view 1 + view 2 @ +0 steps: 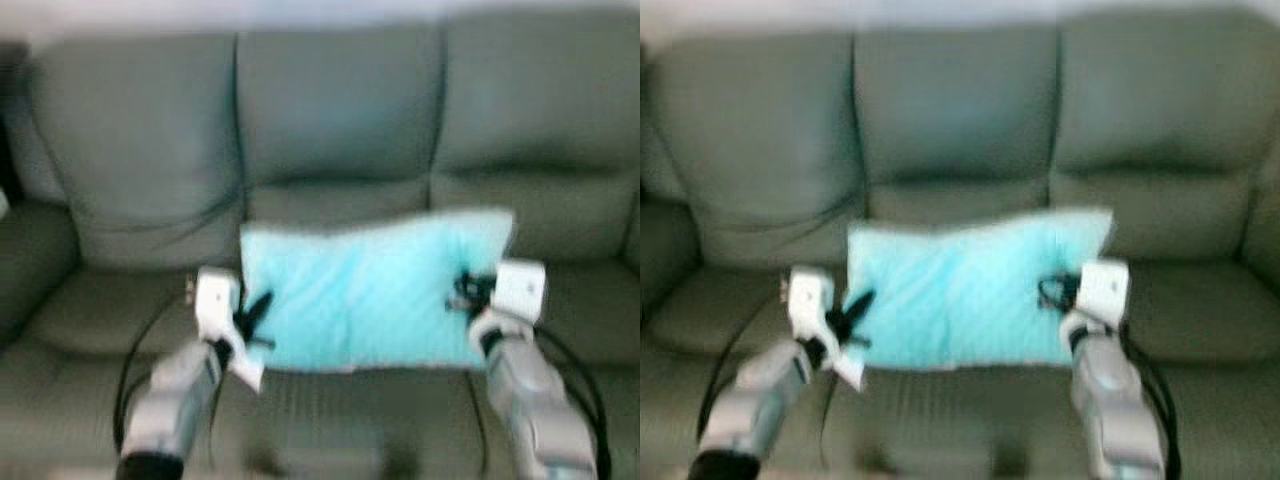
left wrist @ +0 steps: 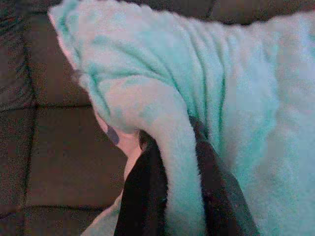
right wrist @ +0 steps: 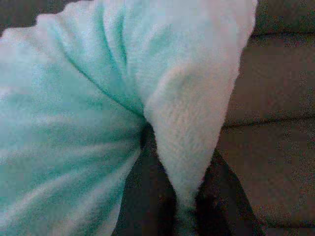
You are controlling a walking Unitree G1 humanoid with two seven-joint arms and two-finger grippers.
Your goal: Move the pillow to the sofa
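Grey-green three-seat leather sofa (image 1: 330, 130) spans the far scene, blurred in the head views. Light turquoise fleecy rectangular pillow (image 1: 370, 295) is held upright before the middle seat, its lower edge near the seat cushion. Left gripper (image 1: 255, 318) pinches the pillow's left edge; right gripper (image 1: 470, 293) pinches its right edge. Wrist views show black fingers (image 2: 142, 196) closed on bunched fleece, with quilted seat stitching beyond.
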